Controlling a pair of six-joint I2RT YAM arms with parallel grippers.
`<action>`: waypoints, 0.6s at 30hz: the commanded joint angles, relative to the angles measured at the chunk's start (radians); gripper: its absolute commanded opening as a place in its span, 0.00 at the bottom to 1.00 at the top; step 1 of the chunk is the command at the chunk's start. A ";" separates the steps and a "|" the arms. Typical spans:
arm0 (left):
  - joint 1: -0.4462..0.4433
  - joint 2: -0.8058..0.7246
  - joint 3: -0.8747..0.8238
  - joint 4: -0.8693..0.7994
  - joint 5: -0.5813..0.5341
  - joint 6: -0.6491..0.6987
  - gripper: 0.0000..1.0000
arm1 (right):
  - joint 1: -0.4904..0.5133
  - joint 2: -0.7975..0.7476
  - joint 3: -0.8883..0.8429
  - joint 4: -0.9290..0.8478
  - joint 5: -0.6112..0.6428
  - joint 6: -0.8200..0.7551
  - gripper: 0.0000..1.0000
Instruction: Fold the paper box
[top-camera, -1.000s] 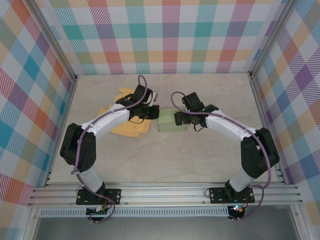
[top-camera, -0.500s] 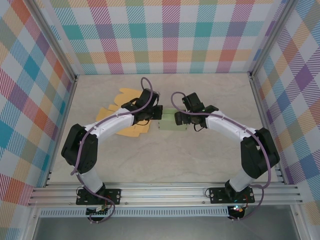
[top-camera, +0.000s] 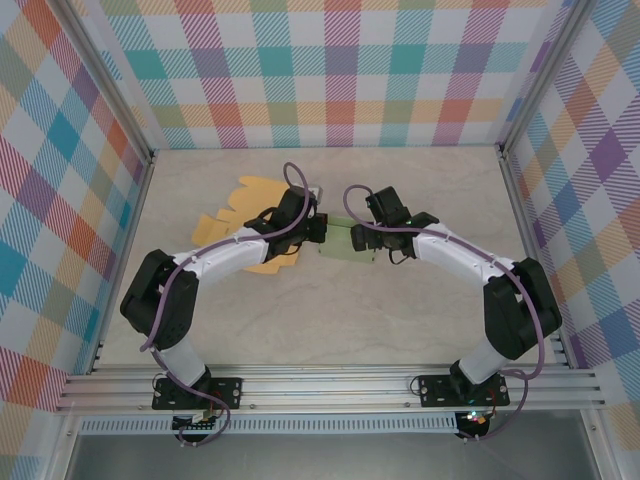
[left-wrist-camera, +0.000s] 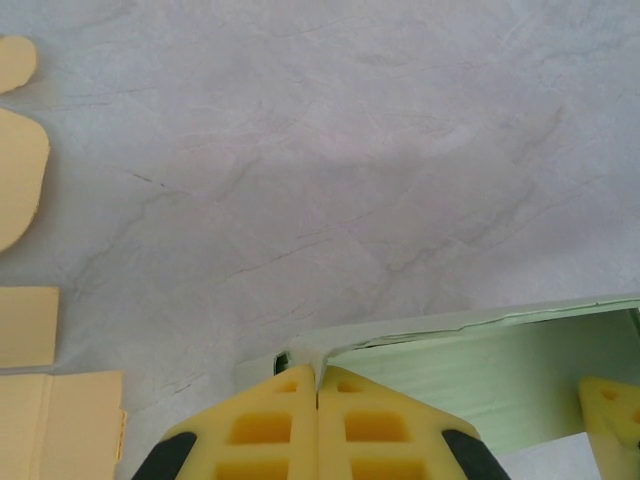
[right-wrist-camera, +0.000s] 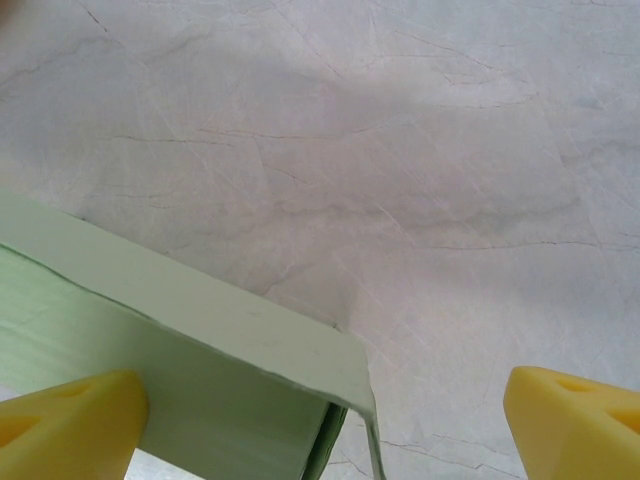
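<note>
**Rail** (top-camera: 330, 385): ribbed aluminium along the desk's near edge, well to the near side of the box (top-camera: 346, 249). Both arm bases are bolted to it.

**Desk** (top-camera: 330, 320): pale grey-beige, matt, with marble-like veins.

**Left arm** (top-camera: 215, 255): white shells, black joints, purple cable. It reaches in to the box's left end.

**Right arm** (top-camera: 460, 255): same build. It reaches in to the box's right end.

**Box**: thin pale green card, smooth, with straight creases, partly formed. It lies mid-desk between the two sets of jaws. The left wrist view shows its hollow inside (left-wrist-camera: 470, 385). The right wrist view shows a flat panel (right-wrist-camera: 200, 310) ending in a folded corner.

**Left jaws**: yellow pads (left-wrist-camera: 270, 430) moulded with square pockets, pressed together. They pinch a thin edge at the box's left corner.

**Right jaws**: plain yellow wedge-shaped pads, spread wide, with the box's wall between them. The wall is well apart from both.

**Sheets** (top-camera: 245, 210): flat yellow card with rounded lobes and square tabs (left-wrist-camera: 25, 325). They lie on the desk left of the box, partly under the left arm.

**Walls** (top-camera: 340, 70): pastel check pattern, standing beyond the box and to either side.
</note>
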 joint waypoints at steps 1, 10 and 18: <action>-0.035 0.000 -0.041 -0.011 0.027 0.027 0.00 | 0.009 -0.007 0.008 -0.079 -0.042 -0.004 0.93; -0.040 -0.007 -0.038 -0.031 0.001 0.039 0.00 | 0.008 -0.077 0.070 -0.129 -0.062 -0.016 0.77; -0.053 0.006 -0.033 -0.031 -0.031 0.027 0.00 | 0.009 -0.092 0.071 -0.212 -0.054 0.075 0.64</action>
